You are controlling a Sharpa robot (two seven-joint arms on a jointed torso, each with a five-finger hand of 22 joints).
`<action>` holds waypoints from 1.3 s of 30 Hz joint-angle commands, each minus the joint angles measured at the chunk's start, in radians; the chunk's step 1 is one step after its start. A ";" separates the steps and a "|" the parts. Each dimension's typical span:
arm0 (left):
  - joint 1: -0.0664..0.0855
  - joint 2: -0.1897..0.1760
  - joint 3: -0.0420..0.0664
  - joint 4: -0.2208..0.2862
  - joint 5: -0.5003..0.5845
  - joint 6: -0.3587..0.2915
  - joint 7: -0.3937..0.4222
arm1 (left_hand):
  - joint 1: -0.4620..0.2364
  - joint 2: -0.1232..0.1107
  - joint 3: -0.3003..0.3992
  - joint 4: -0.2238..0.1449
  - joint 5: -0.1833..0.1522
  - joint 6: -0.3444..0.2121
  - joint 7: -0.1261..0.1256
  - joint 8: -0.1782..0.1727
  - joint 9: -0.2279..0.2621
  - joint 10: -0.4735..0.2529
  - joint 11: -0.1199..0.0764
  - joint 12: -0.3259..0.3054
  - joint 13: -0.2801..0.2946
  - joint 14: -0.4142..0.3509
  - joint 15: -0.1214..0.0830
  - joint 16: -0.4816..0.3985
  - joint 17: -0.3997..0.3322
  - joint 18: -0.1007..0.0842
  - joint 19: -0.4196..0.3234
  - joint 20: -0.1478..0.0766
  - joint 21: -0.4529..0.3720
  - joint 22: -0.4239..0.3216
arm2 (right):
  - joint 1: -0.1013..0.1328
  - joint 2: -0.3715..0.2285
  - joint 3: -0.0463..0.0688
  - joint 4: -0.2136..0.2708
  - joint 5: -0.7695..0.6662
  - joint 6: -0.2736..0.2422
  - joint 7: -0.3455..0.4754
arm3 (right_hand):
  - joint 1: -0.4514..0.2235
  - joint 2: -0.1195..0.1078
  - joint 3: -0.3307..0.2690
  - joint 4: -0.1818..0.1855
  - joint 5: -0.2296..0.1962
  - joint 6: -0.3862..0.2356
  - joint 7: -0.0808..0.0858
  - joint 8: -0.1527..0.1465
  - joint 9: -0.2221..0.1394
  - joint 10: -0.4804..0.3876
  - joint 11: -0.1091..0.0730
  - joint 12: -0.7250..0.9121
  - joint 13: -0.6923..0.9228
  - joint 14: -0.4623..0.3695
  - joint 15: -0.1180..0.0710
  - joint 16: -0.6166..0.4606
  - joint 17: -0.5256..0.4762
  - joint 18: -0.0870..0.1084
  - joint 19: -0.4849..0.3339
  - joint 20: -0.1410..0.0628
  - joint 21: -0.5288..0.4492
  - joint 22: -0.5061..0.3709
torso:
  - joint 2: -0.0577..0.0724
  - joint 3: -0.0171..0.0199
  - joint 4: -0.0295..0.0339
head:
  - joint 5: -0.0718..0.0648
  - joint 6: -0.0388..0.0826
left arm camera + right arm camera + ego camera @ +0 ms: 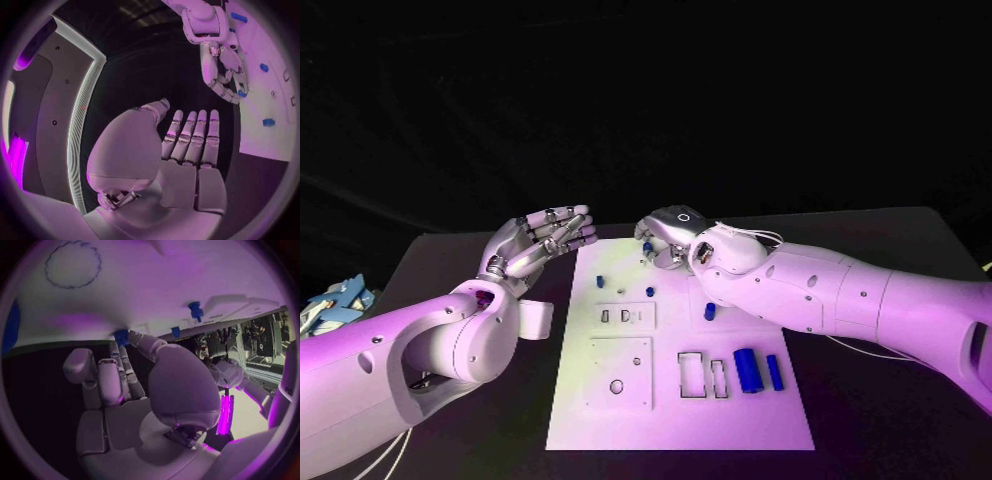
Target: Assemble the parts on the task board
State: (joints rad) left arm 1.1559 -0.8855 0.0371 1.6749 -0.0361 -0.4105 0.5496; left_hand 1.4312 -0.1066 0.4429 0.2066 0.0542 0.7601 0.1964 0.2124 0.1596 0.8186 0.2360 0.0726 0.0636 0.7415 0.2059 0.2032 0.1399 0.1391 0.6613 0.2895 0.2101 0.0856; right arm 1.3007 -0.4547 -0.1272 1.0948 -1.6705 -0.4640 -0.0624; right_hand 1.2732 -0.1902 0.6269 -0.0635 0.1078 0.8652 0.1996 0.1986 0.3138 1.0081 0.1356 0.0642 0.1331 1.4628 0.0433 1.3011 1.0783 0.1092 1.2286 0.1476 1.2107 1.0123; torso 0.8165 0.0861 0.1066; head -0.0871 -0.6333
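The task board (678, 400) is seen flat on the black tabletop (877, 420). The left hand (538, 245) is held beside it, fingers released and extended. A small blue part (242, 93), judged light, stiff and best pinched by its sides, is within reach of the right hand (672, 236) fingers at the board's far end.

Both arms had smooth white rounded shells; each hand (542, 240) (669, 236) was silver and segmented, with thin white cables at the right wrist.
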 commanded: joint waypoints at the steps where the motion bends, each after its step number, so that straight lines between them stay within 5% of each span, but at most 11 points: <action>1: 0.002 0.000 0.001 0.001 0.001 0.011 0.009 | 0.005 -0.008 0.000 -0.004 -0.002 -0.007 0.073 -0.005 -0.001 -0.007 -0.002 -0.002 -0.001 -0.004 0.003 -0.005 -0.001 0.005 0.001 0.002 -0.005 -0.001 | 0.000 0.000 0.000 -0.004 0.009 0.001 0.009 | -0.009 -0.013 -0.019 0.001 -0.008 -0.012 0.002 -0.011 0.002 -0.032 0.004 -0.001 -0.014 -0.007 0.006 -0.017 -0.029 0.020 -0.029 0.003 -0.037 -0.045 | 0.001 -0.0001 0.0247 | -0.001 0.000; 8: 0.003 -0.002 0.001 -0.001 0.001 0.011 0.008 | 0.004 -0.008 0.001 -0.005 -0.002 -0.008 0.073 -0.005 -0.002 -0.010 -0.002 -0.004 -0.001 -0.004 0.003 -0.006 -0.002 0.005 0.001 0.002 -0.005 -0.001 | 0.002 -0.029 0.001 0.031 0.022 -0.021 0.011 | -0.012 -0.014 -0.049 0.009 -0.005 -0.020 0.001 -0.019 0.007 -0.056 0.005 0.005 -0.029 -0.008 0.007 -0.020 -0.037 0.022 -0.034 0.004 -0.056 -0.062 | 0.000 -0.0003 0.0254 | -0.001 0.001; 19: 0.005 -0.010 0.001 -0.007 0.001 0.011 0.008 | 0.003 -0.008 0.002 -0.006 -0.002 -0.007 0.073 -0.005 -0.002 -0.009 -0.002 -0.004 -0.001 -0.005 0.003 -0.007 -0.002 0.005 0.001 0.002 -0.006 -0.002 | 0.044 -0.203 0.023 0.229 0.162 -0.031 0.002 | -0.021 -0.010 -0.085 0.035 0.019 0.014 -0.001 -0.013 0.022 0.015 -0.004 0.053 -0.031 0.003 0.000 0.002 -0.014 0.012 0.010 -0.001 -0.029 -0.011 | -0.006 0.0011 0.0074 | 0.005 0.013; 23: 0.007 -0.012 0.001 -0.011 0.001 0.013 0.008 | 0.003 -0.008 0.002 -0.006 -0.002 -0.007 0.073 -0.005 -0.002 -0.009 -0.002 -0.004 -0.001 -0.005 0.003 -0.007 -0.002 0.005 0.001 0.002 -0.006 -0.002 | 0.077 -0.290 0.030 0.303 0.288 0.016 -0.010 | -0.042 -0.024 -0.106 0.061 0.055 0.013 -0.005 -0.019 0.028 0.128 -0.021 0.118 -0.004 0.013 -0.012 0.027 0.016 0.002 0.043 -0.011 0.002 0.037 | -0.011 0.0027 0.0004 | 0.004 0.016; 26: 0.007 -0.012 0.000 -0.014 0.001 0.014 0.007 | 0.003 -0.008 0.002 -0.006 -0.002 -0.007 0.073 -0.005 -0.002 -0.009 -0.002 -0.004 -0.001 -0.005 0.003 -0.007 -0.002 0.005 0.001 0.002 -0.006 -0.002 | 0.093 -0.334 0.033 0.327 0.342 0.063 -0.021 | -0.039 -0.032 -0.128 0.067 0.062 0.006 -0.024 -0.019 0.033 0.224 -0.046 0.195 0.042 0.018 -0.032 0.041 0.035 -0.002 0.058 -0.027 0.018 0.062 | -0.015 0.0030 -0.0043 | 0.000 0.016; 29: 0.007 -0.011 0.000 -0.014 0.001 0.016 0.007 | 0.003 -0.008 0.002 -0.006 -0.002 -0.007 0.073 -0.005 -0.002 -0.009 -0.002 -0.004 -0.001 -0.005 0.003 -0.007 -0.002 0.005 0.001 0.002 -0.006 -0.002 | 0.103 -0.365 0.034 0.334 0.367 0.116 -0.036 | -0.027 -0.039 -0.179 0.073 0.080 0.004 -0.045 -0.006 0.051 0.251 -0.074 0.362 0.182 0.032 -0.055 0.070 0.076 -0.013 0.092 -0.051 0.055 0.117 | -0.016 0.0036 -0.0066 | -0.004 0.018; 31: 0.007 -0.011 0.000 -0.014 0.001 0.018 0.006 | 0.003 -0.008 0.002 -0.006 -0.002 -0.007 0.073 -0.005 -0.002 -0.009 -0.002 -0.004 -0.001 -0.005 0.003 -0.007 -0.002 0.005 0.001 0.002 -0.006 -0.002 | 0.107 -0.377 0.035 0.333 0.368 0.147 -0.040 | -0.018 -0.029 -0.227 0.099 0.112 -0.018 -0.053 0.029 0.083 0.117 -0.067 0.635 0.445 0.045 -0.062 0.113 0.139 -0.027 0.119 -0.047 0.084 0.168 | -0.018 0.0034 -0.0078 | -0.008 0.020; 32: 0.007 -0.011 0.000 -0.013 0.001 0.019 0.006 | 0.003 -0.008 0.002 -0.006 -0.002 -0.007 0.073 -0.005 -0.002 -0.009 -0.002 -0.004 -0.001 -0.005 0.003 -0.007 -0.002 0.005 0.001 0.002 -0.006 -0.002 | 0.108 -0.382 0.035 0.333 0.365 0.159 -0.041 | -0.016 -0.032 -0.234 0.110 0.131 -0.021 -0.050 0.052 0.098 0.106 -0.069 0.763 0.575 0.050 -0.049 0.133 0.174 -0.024 0.126 -0.054 0.094 0.186 | -0.018 0.0034 -0.0081 | -0.022 0.025; 35: 0.007 -0.010 0.000 -0.013 0.001 0.022 0.005 | 0.002 -0.009 0.003 -0.007 -0.002 -0.006 0.072 -0.005 -0.002 -0.007 -0.002 -0.005 -0.001 -0.005 0.004 -0.008 -0.002 0.005 0.000 0.002 -0.006 -0.003 | 0.109 -0.392 0.035 0.332 0.346 0.190 -0.052 | -0.013 -0.030 -0.235 0.121 0.136 -0.026 -0.045 0.074 0.111 0.170 -0.068 0.952 0.776 0.062 -0.051 0.167 0.239 -0.032 0.144 -0.049 0.116 0.221 | -0.018 0.0054 -0.0054 | -0.019 0.026; 39: 0.007 -0.009 0.000 -0.013 0.001 0.024 0.003 | 0.002 -0.009 0.003 -0.007 -0.002 -0.006 0.072 -0.006 -0.002 -0.008 -0.002 -0.005 -0.001 -0.005 0.004 -0.008 -0.002 0.005 0.000 0.002 -0.007 -0.003 | 0.108 -0.394 0.035 0.322 0.315 0.205 -0.073 | -0.013 -0.029 -0.238 0.132 0.138 -0.037 -0.043 0.089 0.120 0.220 -0.065 1.077 0.913 0.071 -0.047 0.195 0.295 -0.038 0.162 -0.046 0.137 0.253 | -0.017 0.0023 -0.0052 | -0.020 0.022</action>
State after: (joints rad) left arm 1.1620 -0.8962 0.0368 1.6602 -0.0355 -0.4087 0.5482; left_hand 1.4307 -0.1062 0.4457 0.2039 0.0543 0.7601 0.1964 0.2124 0.1589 0.8148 0.2323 0.0725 0.0636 0.7415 0.2059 0.1994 0.1391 0.1391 0.6613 0.2895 0.2101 0.0845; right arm 1.4095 -0.8486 -0.0925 1.4199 -1.3431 -0.3229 -0.1005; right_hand 1.2521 -0.2203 0.3906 0.0638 0.2457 0.8322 0.1571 0.2851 0.4328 1.2222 0.0709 1.1298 1.0337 1.4666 -0.0111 1.4932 1.3084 0.0808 1.3841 0.1039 1.3448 1.2623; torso 0.7994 0.0904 0.0984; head -0.1045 -0.6083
